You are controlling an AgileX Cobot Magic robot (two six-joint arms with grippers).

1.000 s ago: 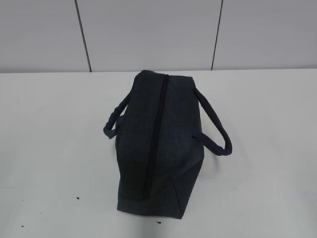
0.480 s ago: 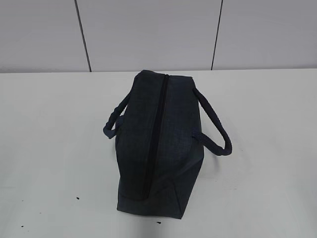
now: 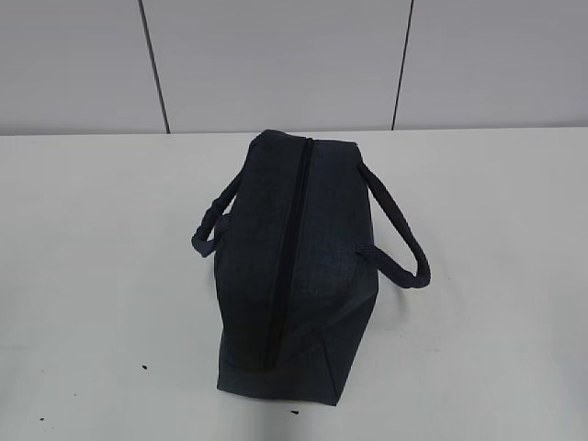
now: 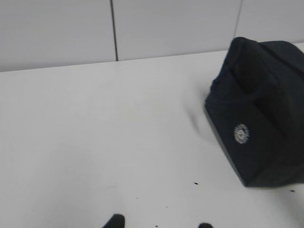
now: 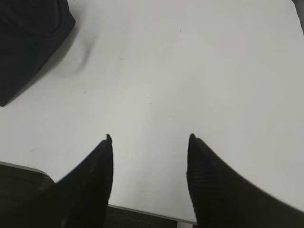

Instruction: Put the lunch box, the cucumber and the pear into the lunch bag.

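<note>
The dark navy lunch bag (image 3: 294, 266) stands in the middle of the white table (image 3: 496, 239) with its top zipper closed and a loop handle hanging off each side. It also shows at the right of the left wrist view (image 4: 259, 114) and at the top left corner of the right wrist view (image 5: 28, 42). The lunch box, the cucumber and the pear are out of view. My left gripper (image 4: 159, 223) is open and empty, only its fingertips showing at the frame's bottom. My right gripper (image 5: 149, 138) is open and empty above the table's near edge, right of the bag.
A grey panelled wall (image 3: 276, 64) runs behind the table. Small dark specks (image 3: 145, 367) mark the table near the bag's front end. The table's front edge (image 5: 142, 211) shows under my right gripper.
</note>
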